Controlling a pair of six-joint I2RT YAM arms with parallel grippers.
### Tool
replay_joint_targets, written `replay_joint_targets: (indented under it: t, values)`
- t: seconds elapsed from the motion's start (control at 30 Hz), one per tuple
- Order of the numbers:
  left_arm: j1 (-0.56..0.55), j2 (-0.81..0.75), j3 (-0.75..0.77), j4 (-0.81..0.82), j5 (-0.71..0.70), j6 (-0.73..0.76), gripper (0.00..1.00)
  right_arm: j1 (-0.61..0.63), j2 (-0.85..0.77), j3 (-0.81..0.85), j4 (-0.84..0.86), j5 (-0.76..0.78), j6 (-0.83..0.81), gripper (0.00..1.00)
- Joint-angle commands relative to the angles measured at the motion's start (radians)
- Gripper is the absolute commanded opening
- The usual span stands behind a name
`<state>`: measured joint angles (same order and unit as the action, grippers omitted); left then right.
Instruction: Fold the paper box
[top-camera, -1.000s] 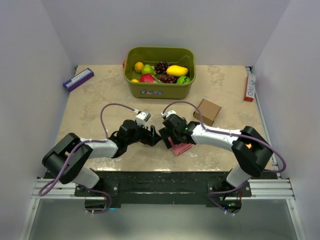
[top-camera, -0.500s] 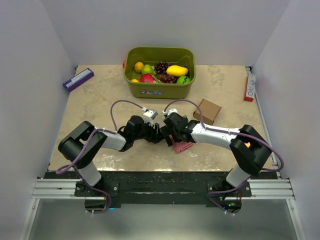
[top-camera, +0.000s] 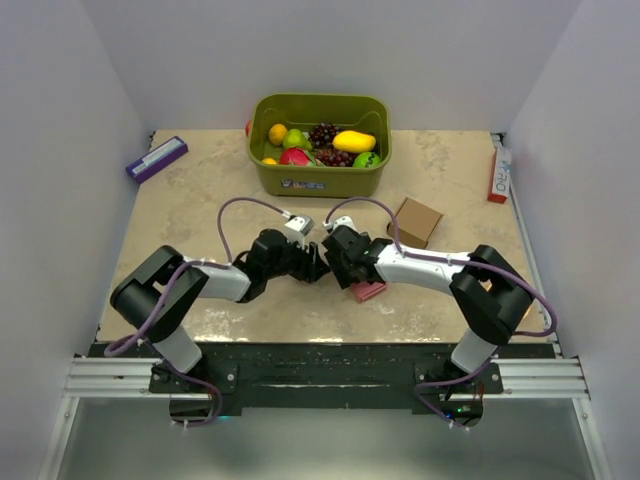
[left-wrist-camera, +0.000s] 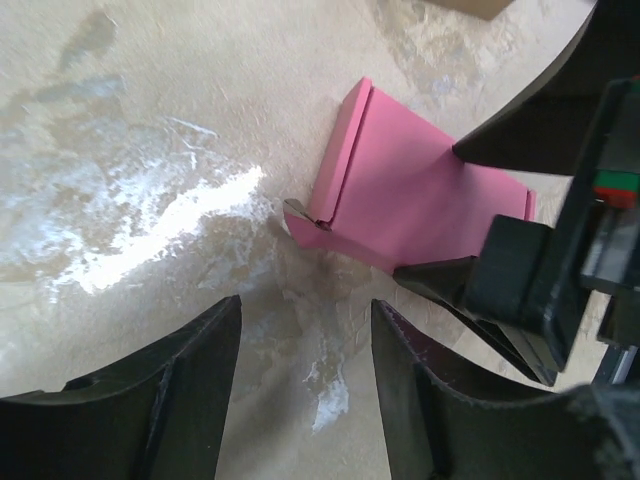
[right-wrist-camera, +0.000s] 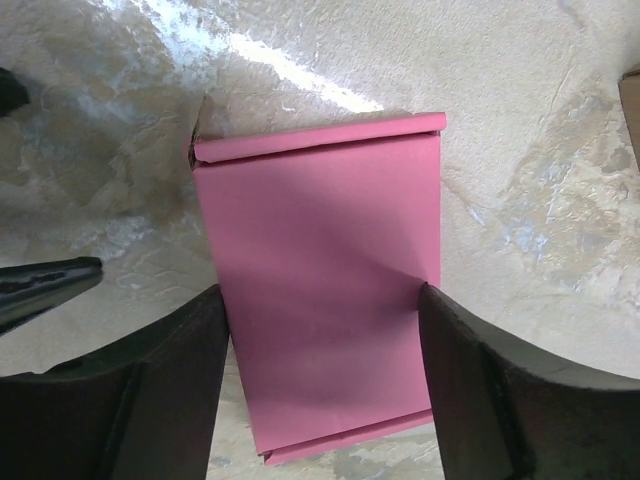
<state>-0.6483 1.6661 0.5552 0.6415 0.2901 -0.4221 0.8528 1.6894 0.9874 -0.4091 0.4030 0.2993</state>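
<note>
The paper box (right-wrist-camera: 330, 230) is a slim pink rectangle lying flat on the stone tabletop, with a folded flap along its far end. My right gripper (right-wrist-camera: 320, 292) straddles it from above, and its two dark fingers (right-wrist-camera: 170, 380) press against the box's long sides. In the top view only a pink corner of the box (top-camera: 369, 291) peeks from under the right gripper (top-camera: 350, 275). My left gripper (left-wrist-camera: 305, 312) stands open just to the left over bare table, a short way from the box (left-wrist-camera: 400, 190) and its small loose end tab. From above, the left gripper (top-camera: 318, 267) nearly touches the right one.
A green bin (top-camera: 320, 178) of toy fruit stands at the back centre. A small brown cardboard box (top-camera: 415, 222) lies right of and behind the grippers. A purple and white item (top-camera: 157, 158) lies far left, and a red and white one (top-camera: 498, 172) sits along the right wall.
The left arm has swung right until its gripper sits close to the box, and its jaws have narrowed. The right gripper's jaws have closed in onto the box's sides.
</note>
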Motion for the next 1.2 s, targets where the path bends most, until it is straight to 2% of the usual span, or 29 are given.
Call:
replay_joint_targets:
  t: [0.0,0.2,0.4,0.57,0.7,0.73,0.8,0.87,1.03,1.17]
  values:
    - [0.022,-0.089,-0.034,0.006,-0.055,0.036,0.59,-0.008,0.084,-0.032,-0.06,-0.058,0.078,0.61]
    - [0.065,-0.144,-0.07,0.012,-0.054,0.028,0.59,-0.009,0.081,-0.03,-0.054,-0.056,0.116,0.5]
    - [0.078,-0.18,-0.084,0.007,-0.049,0.046,0.62,-0.006,0.04,-0.047,0.035,-0.187,0.092,0.49]
    - [0.091,-0.178,-0.087,0.004,-0.035,0.043,0.64,-0.006,0.021,-0.026,0.047,-0.22,0.104,0.5]
    - [0.098,-0.207,-0.1,0.006,-0.049,0.045,0.68,-0.006,-0.04,0.003,0.032,-0.22,0.116,0.61]
    - [0.099,-0.213,-0.104,0.004,-0.052,0.046,0.72,-0.008,-0.054,0.008,0.029,-0.224,0.116,0.66]
    - [0.101,-0.238,-0.109,0.003,-0.061,0.046,0.76,-0.008,-0.077,0.025,0.023,-0.228,0.121,0.84]
    - [0.101,-0.27,-0.118,-0.003,-0.068,0.046,0.81,-0.006,-0.111,0.037,0.024,-0.253,0.123,0.92]
    - [0.111,-0.347,-0.123,-0.04,-0.14,0.039,0.88,-0.015,-0.132,0.065,0.038,-0.247,0.124,0.96]
    - [0.142,-0.484,-0.103,-0.176,-0.195,-0.018,0.9,-0.098,-0.198,0.01,0.145,-0.305,0.168,0.97]
